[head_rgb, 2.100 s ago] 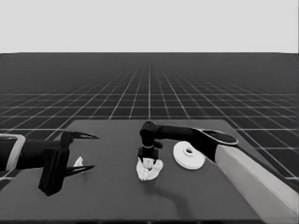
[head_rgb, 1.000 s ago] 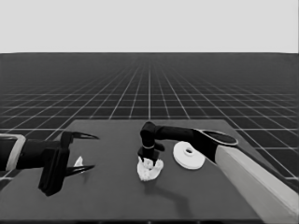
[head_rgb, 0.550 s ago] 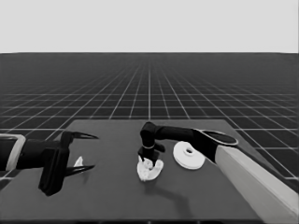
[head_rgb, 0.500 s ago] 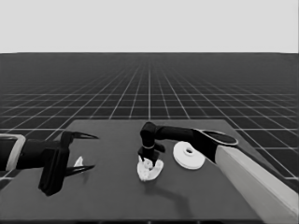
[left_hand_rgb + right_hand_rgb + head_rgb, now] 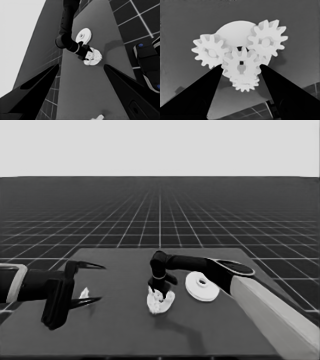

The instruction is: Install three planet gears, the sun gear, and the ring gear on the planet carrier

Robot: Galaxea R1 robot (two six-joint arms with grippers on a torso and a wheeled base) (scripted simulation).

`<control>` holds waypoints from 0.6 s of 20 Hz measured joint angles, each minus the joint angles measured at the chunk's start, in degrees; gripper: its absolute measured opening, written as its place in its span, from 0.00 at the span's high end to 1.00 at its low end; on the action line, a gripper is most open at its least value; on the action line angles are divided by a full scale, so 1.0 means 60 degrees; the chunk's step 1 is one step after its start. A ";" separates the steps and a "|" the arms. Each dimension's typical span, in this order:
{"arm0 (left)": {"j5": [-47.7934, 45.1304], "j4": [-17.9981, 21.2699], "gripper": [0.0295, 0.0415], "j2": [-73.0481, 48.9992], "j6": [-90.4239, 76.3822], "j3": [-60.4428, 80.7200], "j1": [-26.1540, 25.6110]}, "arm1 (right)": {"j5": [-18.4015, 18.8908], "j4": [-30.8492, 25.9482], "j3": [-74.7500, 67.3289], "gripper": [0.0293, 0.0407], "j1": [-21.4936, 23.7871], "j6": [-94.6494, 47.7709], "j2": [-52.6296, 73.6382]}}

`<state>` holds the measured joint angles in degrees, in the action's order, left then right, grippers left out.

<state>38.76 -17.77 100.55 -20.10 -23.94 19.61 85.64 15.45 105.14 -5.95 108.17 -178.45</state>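
In the middle of the table lies the smaller round part (image 5: 169, 302), the planet carrier (image 5: 235, 31). It bears three planet gears: one (image 5: 211, 52) on one side, one (image 5: 267, 41) on the other, and one (image 5: 243, 85) half hidden under the sun gear. My right gripper (image 5: 159, 287) stands straight over it, shut on the sun gear (image 5: 240, 65), which sits at the carrier's centre hole among the others. The larger round part (image 5: 201, 286), the ring gear (image 5: 83, 35), lies on the table just right of it. My left gripper (image 5: 100, 282) waits open over the table's left end.
A thin white piece (image 5: 84, 293) lies on the table between the left gripper's fingers, not held, and shows as the thin white piece (image 5: 98, 117) in the left wrist view. Dark machinery with blue lights (image 5: 147, 65) stands past the table's edge.
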 joint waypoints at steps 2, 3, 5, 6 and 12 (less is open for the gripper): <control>0.0000 0.0000 0.25 0.0000 0.0000 0.0000 0.0000 | 0.0000 0.0000 0.0000 0.86 0.0000 0.0200 0.0000; 0.0000 0.0000 0.25 0.0000 0.0000 0.0000 0.0000 | 0.0000 0.0000 0.0000 0.86 0.0000 0.0300 0.0000; 0.0000 0.0000 0.25 0.0000 0.0000 0.0000 0.0000 | 0.0000 0.0000 0.0000 0.86 0.0000 0.0500 0.0000; 0.0000 0.0000 0.25 0.0000 0.0000 0.0000 0.0000 | 0.0000 0.0000 0.0000 0.86 0.0000 0.0600 0.0000; 0.0000 0.0000 0.25 0.0000 0.0000 0.0000 0.0000 | 0.0000 0.0000 0.0000 0.86 0.0000 0.1200 0.0000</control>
<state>38.76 -17.77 100.55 -20.10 -23.94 19.61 85.64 15.45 105.14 -5.96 115.37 -178.45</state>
